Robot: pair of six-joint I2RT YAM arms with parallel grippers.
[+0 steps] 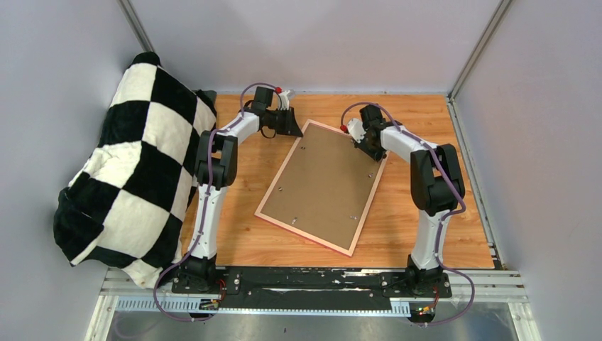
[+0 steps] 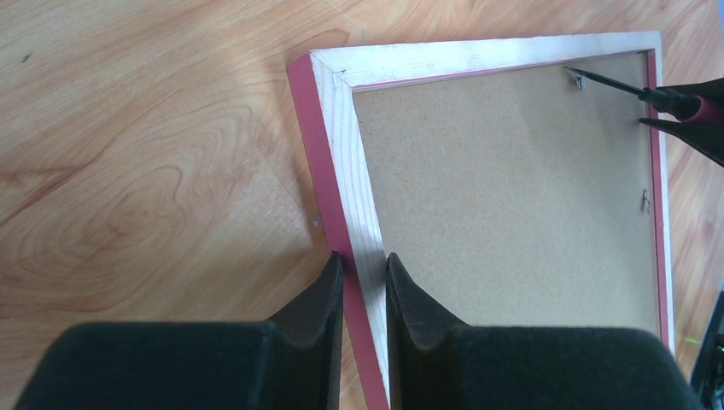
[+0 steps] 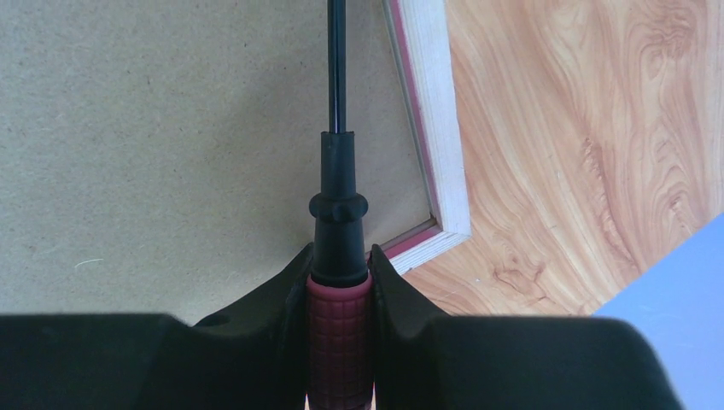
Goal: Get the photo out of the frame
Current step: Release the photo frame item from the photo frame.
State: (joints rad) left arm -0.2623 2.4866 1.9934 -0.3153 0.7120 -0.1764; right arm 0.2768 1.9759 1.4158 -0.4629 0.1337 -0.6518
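The frame (image 1: pixel 281 168) lies face down on the wooden table, its pink border around a brown backing board (image 1: pixel 323 181). The photo is hidden beneath that board. My left gripper (image 2: pixel 364 265) is shut on the frame's side rail (image 2: pixel 341 145) near its far left corner, one finger on each side. My right gripper (image 3: pixel 339 265) is shut on a screwdriver (image 3: pixel 339 213) with a dark red handle, over the frame's far right corner (image 3: pixel 435 128). In the left wrist view the screwdriver (image 2: pixel 674 102) has its tip at a small metal tab (image 2: pixel 580 81) on the board.
A big black-and-white checkered cushion (image 1: pixel 135 163) leans against the left wall beside the left arm. Another metal tab (image 2: pixel 646 201) sits on the board just inside the frame's right rail. Pale walls close in the wooden table (image 1: pixel 440 213) on three sides.
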